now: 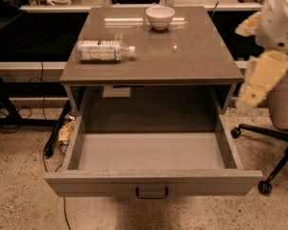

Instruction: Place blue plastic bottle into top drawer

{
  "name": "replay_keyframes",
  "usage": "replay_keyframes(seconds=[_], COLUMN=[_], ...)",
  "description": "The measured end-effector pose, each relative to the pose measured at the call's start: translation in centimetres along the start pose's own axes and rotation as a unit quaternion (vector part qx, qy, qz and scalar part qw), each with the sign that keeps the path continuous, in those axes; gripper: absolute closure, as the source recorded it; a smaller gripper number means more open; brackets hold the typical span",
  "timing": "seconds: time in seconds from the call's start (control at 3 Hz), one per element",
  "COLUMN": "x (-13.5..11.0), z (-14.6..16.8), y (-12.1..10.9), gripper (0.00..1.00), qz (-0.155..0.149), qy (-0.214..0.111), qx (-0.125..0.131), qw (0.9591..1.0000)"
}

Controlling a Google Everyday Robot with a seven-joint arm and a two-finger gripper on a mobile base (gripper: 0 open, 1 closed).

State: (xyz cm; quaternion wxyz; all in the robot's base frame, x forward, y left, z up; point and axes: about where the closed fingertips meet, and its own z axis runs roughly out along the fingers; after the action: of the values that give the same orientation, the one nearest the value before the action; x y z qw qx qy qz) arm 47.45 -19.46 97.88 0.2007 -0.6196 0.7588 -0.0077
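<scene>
Plastic bottle (104, 51) lies on its side near the left edge of the worktop (187, 56), so the gripper (259, 83), beyond the right edge, wide open, should grasp across the label before lowering into the open drawer (86, 183).

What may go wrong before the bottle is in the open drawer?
The small clear plastic bottle with whitish label lies sideways near the grey-brown tabletop's left edge; a nudge might knock it off. The gripper hangs at the far right; reaching across might hit the round white bowl.
</scene>
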Motion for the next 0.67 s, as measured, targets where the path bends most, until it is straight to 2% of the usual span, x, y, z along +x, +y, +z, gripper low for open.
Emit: replay_keyframes(seconds=[0.33,0.67], x=[-4.9,-10.9], z=[2.6,6.8], y=[-4.8,-9.8], gripper=[0.0,0.0], qz=[-0.025,-0.028], qy=[-0.082,-0.18], qx=[-0.005,-0.015], qw=[0.9963,0.9832])
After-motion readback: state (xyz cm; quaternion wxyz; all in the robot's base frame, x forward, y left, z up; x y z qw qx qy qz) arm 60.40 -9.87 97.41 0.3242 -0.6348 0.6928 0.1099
